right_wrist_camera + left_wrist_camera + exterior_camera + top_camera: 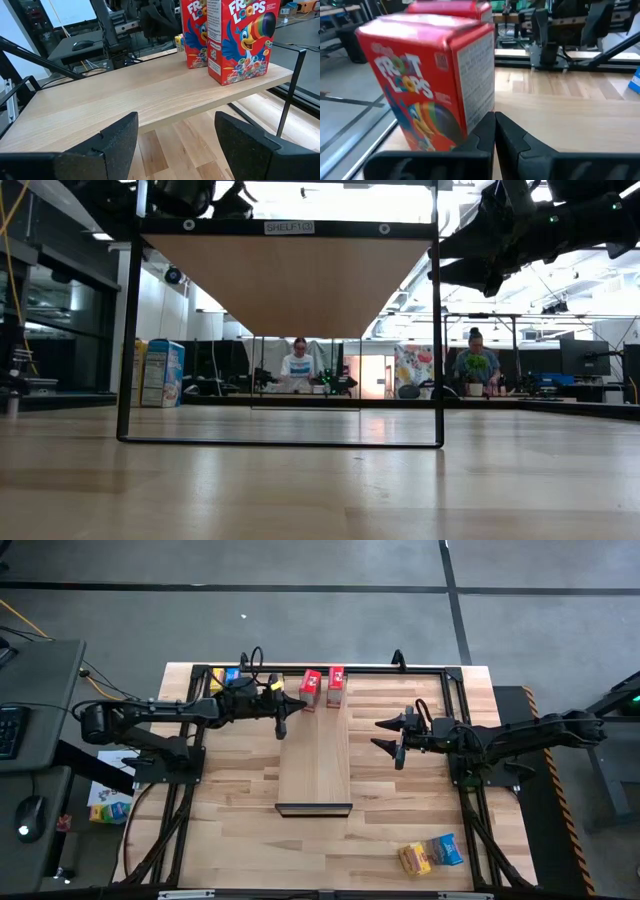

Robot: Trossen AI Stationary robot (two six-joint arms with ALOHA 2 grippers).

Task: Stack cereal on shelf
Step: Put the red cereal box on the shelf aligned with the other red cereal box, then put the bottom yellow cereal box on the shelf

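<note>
My left hand sits over the far end of the shelf, its fingers pressed together with nothing between them — the left wrist view shows the two tips touching. One red cereal box stands upright just beside that hand, toward the far edge, and the second red box stands close by it on the same end of the shelf. In my left wrist view the near red box fills much of the left half of the frame, just ahead of the closed fingertips, with the other red one behind it.

My right hand hangs over the desk beside the shelf's right edge, fingers spread wide and empty. From there I look across the pale board at the two red boxes at its far end, well apart from my fingers.

A yellow box and a blue box lie side by side on the desk near its front right corner, well away from both hands. Another yellow box and blue box sit at the far left corner, behind my left arm.
</note>
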